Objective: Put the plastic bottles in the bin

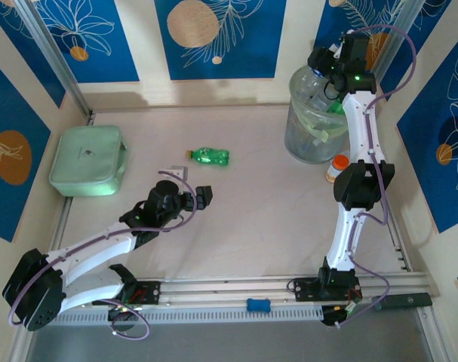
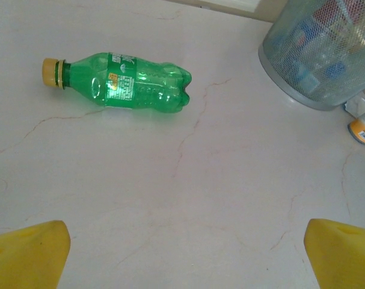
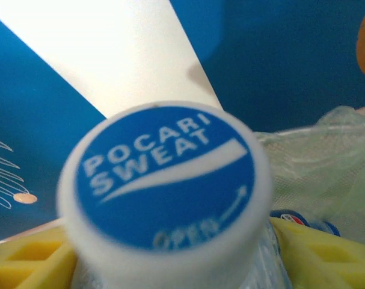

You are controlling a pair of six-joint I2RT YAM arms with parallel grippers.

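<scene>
Blue-capped bottle (image 3: 164, 180) is sitting between the fingers (image 3: 332, 259) of my right gripper (image 3: 176, 265) at the far-right bin (image 1: 311, 143) rim, hold unclear to me, so I'm fearing it tumbling outside; left gripper (image 2: 185, 253) is gaping.

Overhead and low left-wrist views share green bottle (image 1: 209, 156).
</scene>
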